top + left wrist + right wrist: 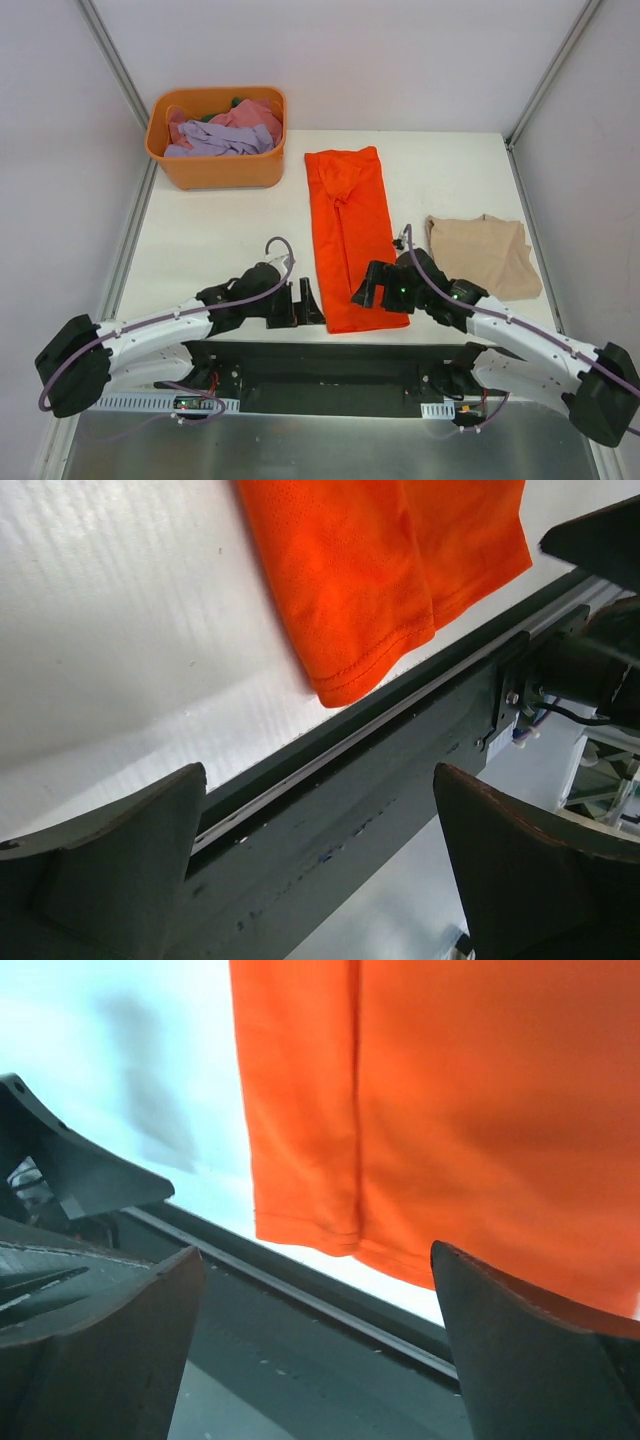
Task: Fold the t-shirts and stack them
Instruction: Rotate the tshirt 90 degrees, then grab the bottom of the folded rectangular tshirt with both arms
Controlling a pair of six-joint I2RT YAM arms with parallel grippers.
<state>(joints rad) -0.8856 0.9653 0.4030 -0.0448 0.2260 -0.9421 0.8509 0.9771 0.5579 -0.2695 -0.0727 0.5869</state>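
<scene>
tan shirt (483, 255) only from above

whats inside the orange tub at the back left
The orange tub holds crumpled cloth: a lilac shirt in front, a pink shirt behind it, a dark green scrap at the back rim. Whatever lies under the pile is covered.

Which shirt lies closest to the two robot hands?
The bright orange shirt, stretched long in the middle. The beige shirt lies off to the right; the lilac and pink shirts sit in the tub.
</scene>
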